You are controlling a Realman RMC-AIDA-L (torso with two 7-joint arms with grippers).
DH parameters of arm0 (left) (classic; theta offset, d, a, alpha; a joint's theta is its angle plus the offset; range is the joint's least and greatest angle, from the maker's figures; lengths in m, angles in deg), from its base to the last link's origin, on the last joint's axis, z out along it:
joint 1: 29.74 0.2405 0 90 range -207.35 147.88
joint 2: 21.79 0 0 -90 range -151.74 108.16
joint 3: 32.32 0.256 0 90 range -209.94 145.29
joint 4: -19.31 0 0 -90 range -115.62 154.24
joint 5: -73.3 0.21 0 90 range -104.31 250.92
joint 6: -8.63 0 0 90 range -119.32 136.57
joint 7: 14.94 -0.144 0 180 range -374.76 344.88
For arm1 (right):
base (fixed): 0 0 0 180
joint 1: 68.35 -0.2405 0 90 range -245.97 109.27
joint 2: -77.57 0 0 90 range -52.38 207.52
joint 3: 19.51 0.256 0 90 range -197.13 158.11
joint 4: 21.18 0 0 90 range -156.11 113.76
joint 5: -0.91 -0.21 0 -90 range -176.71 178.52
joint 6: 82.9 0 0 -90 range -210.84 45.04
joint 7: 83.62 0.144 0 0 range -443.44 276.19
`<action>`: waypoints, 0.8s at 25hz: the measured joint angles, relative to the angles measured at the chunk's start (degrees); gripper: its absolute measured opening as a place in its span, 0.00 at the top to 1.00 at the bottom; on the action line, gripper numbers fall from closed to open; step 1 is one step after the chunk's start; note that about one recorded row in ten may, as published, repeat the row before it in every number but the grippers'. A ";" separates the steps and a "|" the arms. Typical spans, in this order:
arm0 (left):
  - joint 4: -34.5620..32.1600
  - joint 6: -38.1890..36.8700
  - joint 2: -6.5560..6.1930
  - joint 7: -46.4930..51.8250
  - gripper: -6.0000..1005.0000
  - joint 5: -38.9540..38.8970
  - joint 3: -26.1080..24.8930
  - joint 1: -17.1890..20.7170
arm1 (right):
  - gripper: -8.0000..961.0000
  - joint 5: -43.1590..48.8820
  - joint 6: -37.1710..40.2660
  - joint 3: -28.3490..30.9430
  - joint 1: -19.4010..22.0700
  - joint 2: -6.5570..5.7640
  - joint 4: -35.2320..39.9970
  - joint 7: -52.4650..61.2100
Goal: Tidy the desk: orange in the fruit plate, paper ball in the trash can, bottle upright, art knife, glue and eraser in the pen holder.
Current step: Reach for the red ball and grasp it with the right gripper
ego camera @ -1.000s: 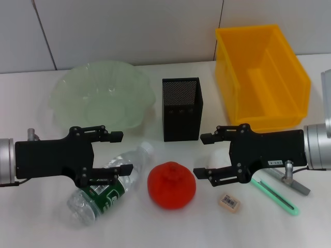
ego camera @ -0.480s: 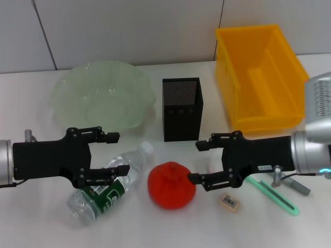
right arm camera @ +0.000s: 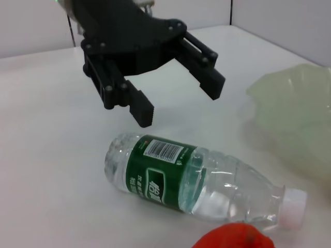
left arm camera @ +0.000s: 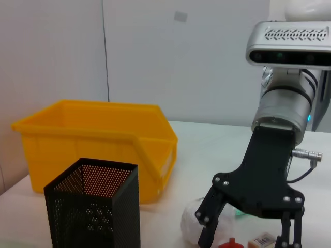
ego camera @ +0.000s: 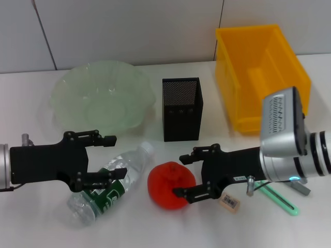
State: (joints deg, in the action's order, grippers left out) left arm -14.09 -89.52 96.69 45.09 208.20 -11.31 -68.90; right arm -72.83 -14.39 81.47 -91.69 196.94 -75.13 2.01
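White bench (ego camera: pixel 31 227); right tool (ego camera: pixel 182 175) spread wide around orange (ego camera: pixel 171 185); left tool (ego camera: pixel 114 155) spread wide above lying bottle (ego camera: pixel 108 183).

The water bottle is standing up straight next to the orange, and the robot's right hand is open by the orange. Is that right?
Not quite. The water bottle is lying on its side on the table, not standing; the head view and the right wrist view both show this. The rest holds: it is next to the orange, and the right hand is open by the orange.
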 joint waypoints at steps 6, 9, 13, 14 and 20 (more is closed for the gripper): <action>0.00 -0.22 0.00 0.00 0.24 0.01 -0.01 0.31 | 0.16 -0.38 -2.16 -0.73 -0.36 0.16 0.26 0.06; 0.00 -0.23 0.00 0.00 0.24 0.01 -0.01 0.44 | 0.16 -0.56 -2.87 -0.79 -0.25 0.19 0.25 0.27; 0.00 -0.11 0.00 0.00 0.24 0.01 -0.01 0.55 | 0.26 -0.66 -3.51 -0.85 0.08 0.22 0.14 0.27; 0.00 -0.07 0.00 -0.01 0.24 0.01 -0.01 0.58 | 0.30 -0.67 -3.56 -0.85 0.08 0.22 0.19 0.28; 0.01 -0.03 0.00 -0.01 0.24 0.01 -0.01 0.59 | 0.46 -0.71 -3.61 -1.38 0.29 0.25 0.08 0.26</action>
State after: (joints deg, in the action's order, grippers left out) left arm -14.08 -89.55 96.69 45.08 208.22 -11.32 -68.32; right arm -73.54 -18.00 80.09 -91.39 197.19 -75.05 2.27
